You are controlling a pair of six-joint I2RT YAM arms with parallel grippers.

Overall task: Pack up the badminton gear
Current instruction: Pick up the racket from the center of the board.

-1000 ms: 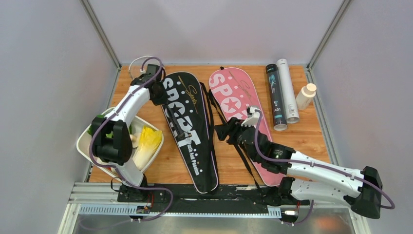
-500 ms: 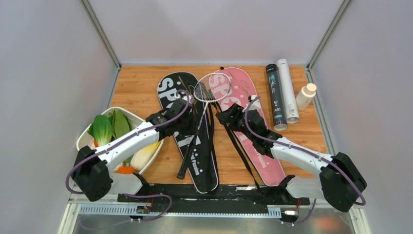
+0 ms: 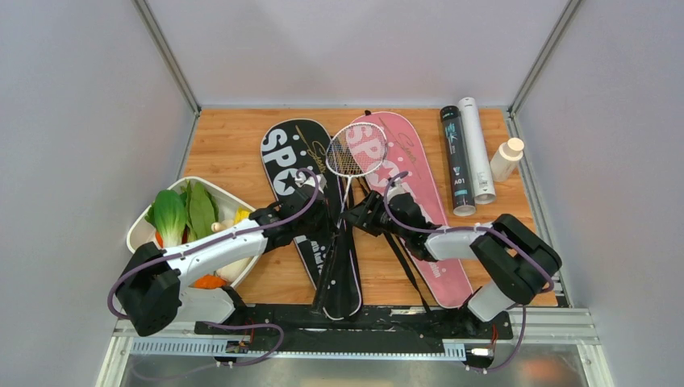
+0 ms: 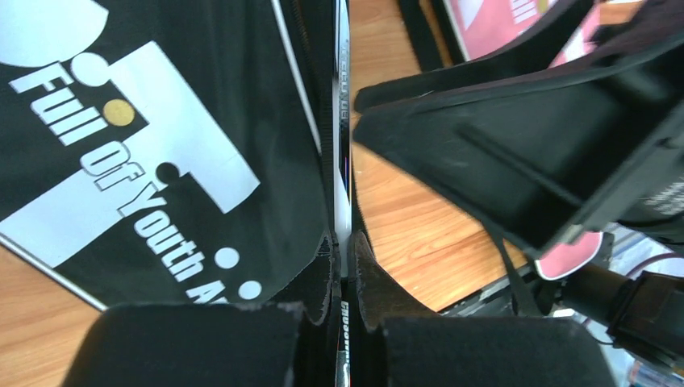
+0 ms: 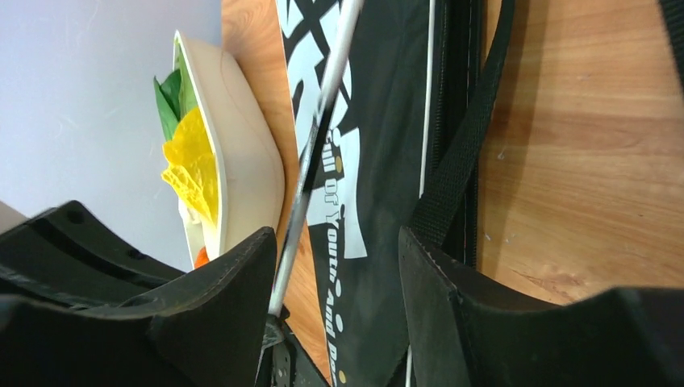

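A silver racket [image 3: 355, 151] is held over the black "SPORT" bag [image 3: 292, 155], its handle pointing to the near edge. My left gripper [image 3: 328, 223] is shut on the racket shaft [image 4: 342, 121], which the fingers [image 4: 323, 270] pinch. My right gripper [image 3: 355, 218] is open and close beside it; in the right wrist view [image 5: 335, 274] the shaft [image 5: 323, 105] runs along the inside of one finger. The pink bag [image 3: 419, 201] lies to the right. A black tube [image 3: 456, 161] and a white tube [image 3: 477, 149] lie at the back right. No shuttlecocks show.
A white tray [image 3: 139, 234] of vegetables stands at the left edge and shows in the right wrist view [image 5: 234, 153]. A small white bottle [image 3: 506, 159] stands by the right wall. Black bag straps [image 3: 399, 250] lie between the two bags. Walls close in three sides.
My left gripper has shifted right and nearer with the racket, swinging the handle over the black bag. My right gripper has moved left up to the shaft.
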